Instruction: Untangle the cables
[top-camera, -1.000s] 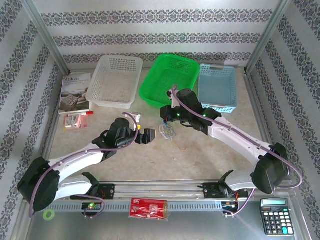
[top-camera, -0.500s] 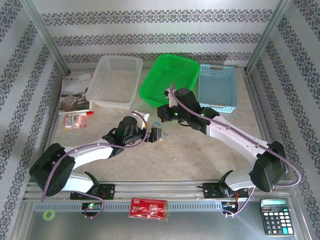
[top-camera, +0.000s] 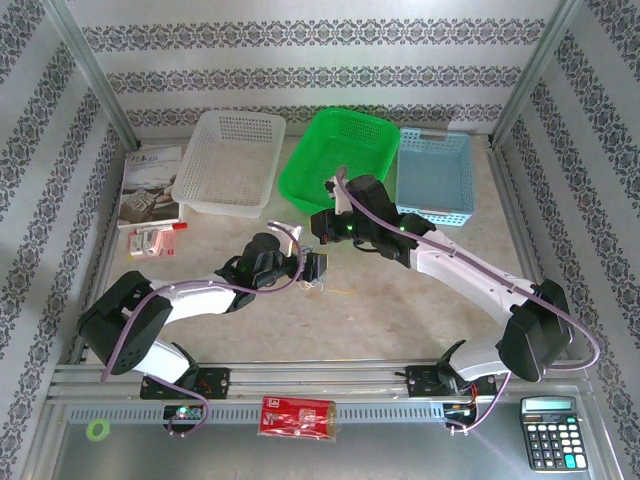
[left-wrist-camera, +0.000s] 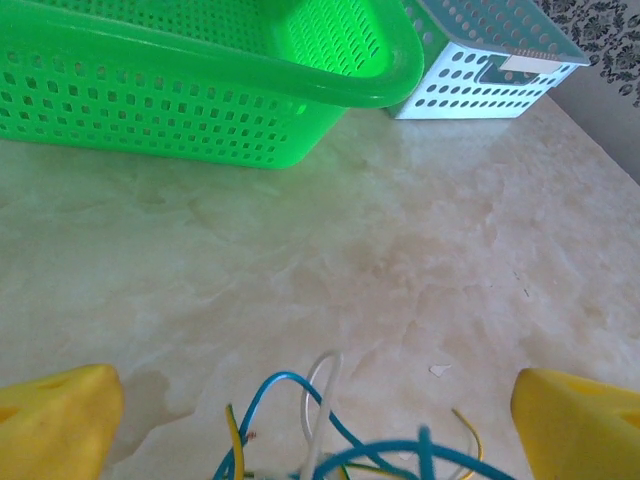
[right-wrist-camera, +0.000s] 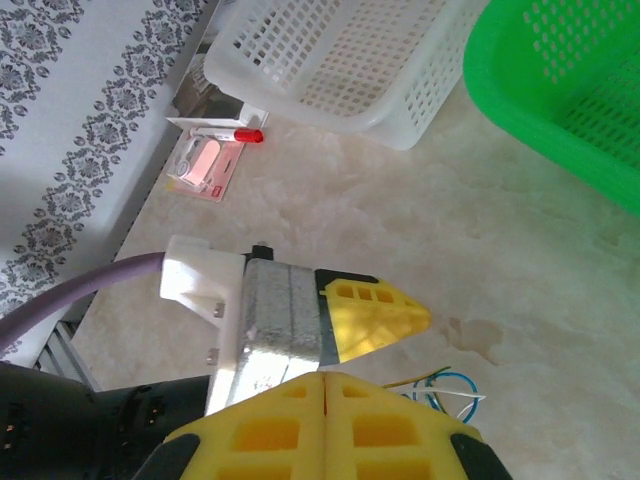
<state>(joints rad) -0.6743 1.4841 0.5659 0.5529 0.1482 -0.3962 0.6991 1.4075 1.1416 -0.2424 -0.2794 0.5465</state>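
Note:
The cables are thin blue, white and yellow loops bunched on the table, low in the left wrist view. My left gripper is open, and its yellow fingertips stand wide on either side of the bunch. From above, the cables lie just past the left gripper. My right gripper hovers a little behind them. Its yellow pads are pressed flat together with nothing showing between them. A few strands of the cables peek out past the right gripper's tip.
A white basket, a green basket and a blue basket line the back of the table. A booklet and a small pink packet lie at the left. A red packet and a calculator sit by the near rail.
My left arm has reached forward and to the right, bringing its open gripper around the cables. The right gripper has drifted slightly left and back, staying shut.

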